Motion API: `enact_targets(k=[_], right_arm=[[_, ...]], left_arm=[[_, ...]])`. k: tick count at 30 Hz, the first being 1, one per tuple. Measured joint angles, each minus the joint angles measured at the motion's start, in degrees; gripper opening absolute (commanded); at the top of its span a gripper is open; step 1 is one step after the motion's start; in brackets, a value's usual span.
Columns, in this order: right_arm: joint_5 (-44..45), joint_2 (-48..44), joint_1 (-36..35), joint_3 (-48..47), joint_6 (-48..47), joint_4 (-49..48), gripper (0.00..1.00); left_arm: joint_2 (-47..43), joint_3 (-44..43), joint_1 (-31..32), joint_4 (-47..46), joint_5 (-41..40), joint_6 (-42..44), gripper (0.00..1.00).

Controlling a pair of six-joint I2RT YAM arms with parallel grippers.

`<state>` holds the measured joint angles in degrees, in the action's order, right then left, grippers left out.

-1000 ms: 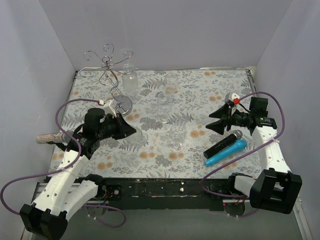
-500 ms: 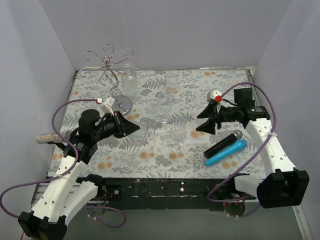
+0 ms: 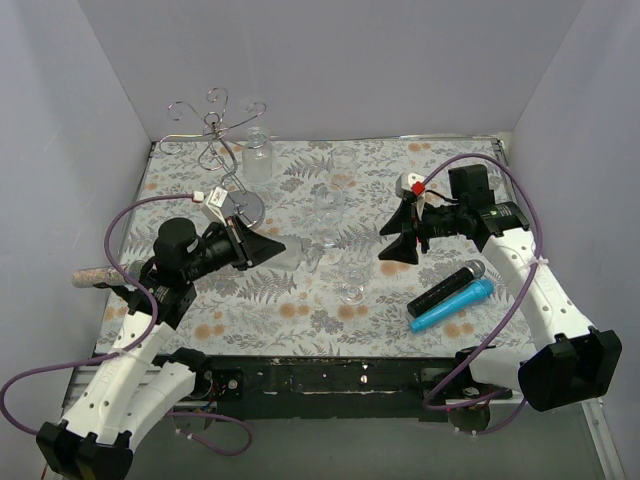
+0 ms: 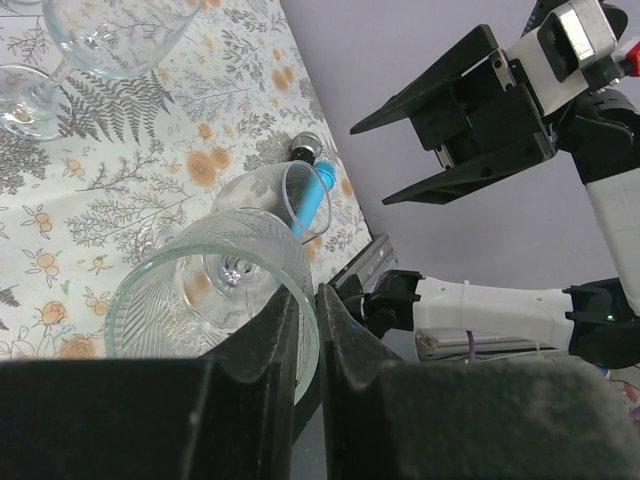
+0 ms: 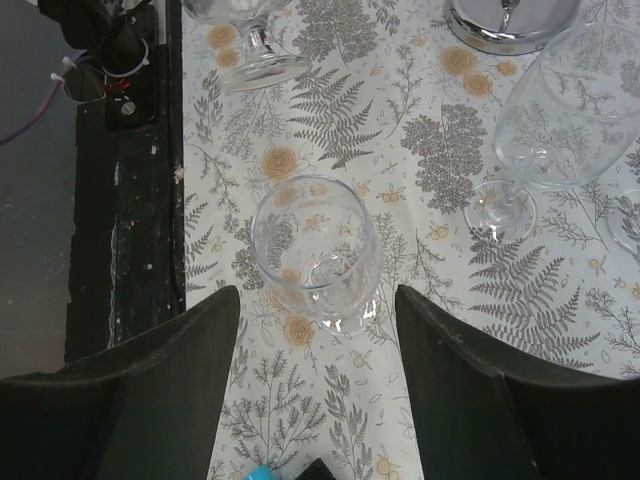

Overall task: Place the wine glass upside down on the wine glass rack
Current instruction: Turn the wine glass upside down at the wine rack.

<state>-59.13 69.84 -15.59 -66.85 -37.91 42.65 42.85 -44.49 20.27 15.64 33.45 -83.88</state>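
The wine glass rack [image 3: 214,128], silver wire with curled arms and a round shiny base [image 3: 240,208], stands at the back left. My left gripper [image 3: 272,247] is shut on the rim of a wine glass [image 3: 292,258], front right of the rack base. In the left wrist view the fingers [image 4: 285,330] pinch the rim of this glass [image 4: 210,290]. My right gripper [image 3: 392,243] is open and empty. In the right wrist view it [image 5: 318,292] faces another upright wine glass [image 5: 315,250], which also shows in the top view [image 3: 352,280].
Another wine glass [image 3: 328,205] stands mid-table, one more [image 3: 341,165] behind it. An upside-down wine glass hangs from the rack. A black microphone [image 3: 445,287] and a blue one [image 3: 452,305] lie at the front right. A speckled microphone [image 3: 100,276] lies at the left edge.
My right arm has swung left toward the middle of the table, up to the front glass. My left gripper has shifted a little right with its glass.
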Motion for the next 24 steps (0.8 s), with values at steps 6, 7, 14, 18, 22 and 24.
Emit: enact_targets(k=[6,7,14,18,22,24], right_arm=[[0.33,0.00,-0.87,-0.72,2.56,-1.11,0.71],[0.35,0.00,-1.09,-0.87,3.06,-1.22,0.71],[-0.70,0.00,-1.46,-2.80,8.04,-3.54,0.71],[-1.25,-0.02,-1.46,-3.15,14.93,-6.88,0.71],[-0.07,-0.04,-1.46,-3.15,24.72,-12.02,0.70],[1.36,-0.04,-1.46,-3.15,29.22,-14.10,0.69]], left_arm=[[0.13,0.00,0.90,-3.74,0.48,-2.80,0.00],[0.26,-0.02,1.20,-4.52,0.46,-3.19,0.00],[5.77,-4.76,8.28,-7.32,-4.22,-3.37,0.00],[10.21,-8.35,14.49,-9.99,-10.47,-2.91,0.00],[14.01,-10.08,18.84,-12.83,-16.39,-2.93,0.00],[15.91,-10.95,20.48,-13.57,-19.45,-2.86,0.00]])
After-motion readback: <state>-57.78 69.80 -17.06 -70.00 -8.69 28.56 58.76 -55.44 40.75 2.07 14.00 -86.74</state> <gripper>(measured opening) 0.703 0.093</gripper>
